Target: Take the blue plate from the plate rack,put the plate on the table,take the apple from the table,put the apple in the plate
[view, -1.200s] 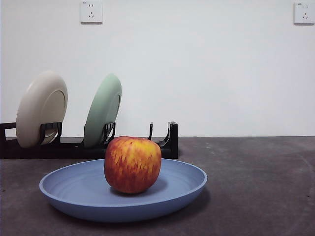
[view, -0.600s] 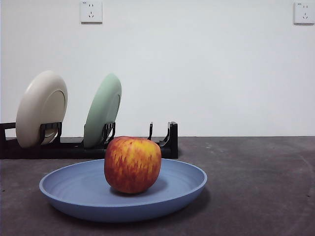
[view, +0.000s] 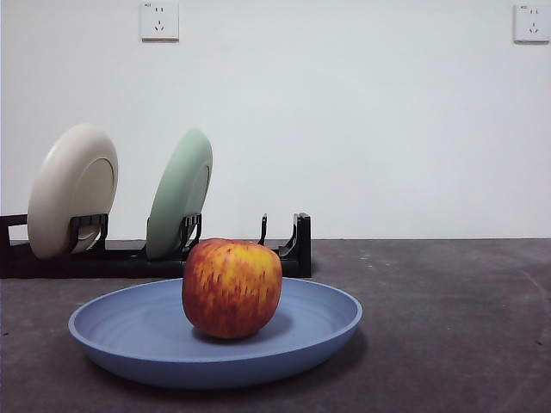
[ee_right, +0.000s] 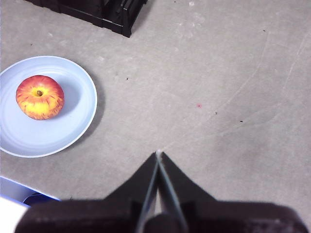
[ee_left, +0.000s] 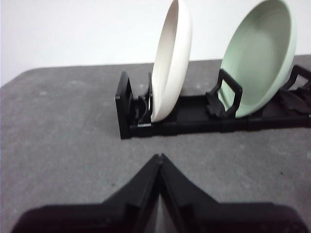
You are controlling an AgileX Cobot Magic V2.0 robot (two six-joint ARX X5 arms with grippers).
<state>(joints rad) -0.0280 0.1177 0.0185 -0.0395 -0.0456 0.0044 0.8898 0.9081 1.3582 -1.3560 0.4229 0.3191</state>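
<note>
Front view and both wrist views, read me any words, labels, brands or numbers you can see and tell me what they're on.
No text can be read in any view.
White wall socket: small mark at its top corner, too small to read.
Second white wall socket: the same, too small to read.
Round red-and-yellow apple, matte light-blue plate, black plate rack: no print.

Cream plate (view: pixel 72 189) — green plate (view: pixel 179 194)

— What is the surface like?
— The table (view: pixel 448 301) is dark grey, rough and mottled, with small specks and faint curved scratches.
— What lies directly on it?
— The blue plate (view: pixel 138 331) sits flat at the near side. Behind the plate, toward the wall, the black plate rack (view: pixel 293 249) stands on the same table.
</note>
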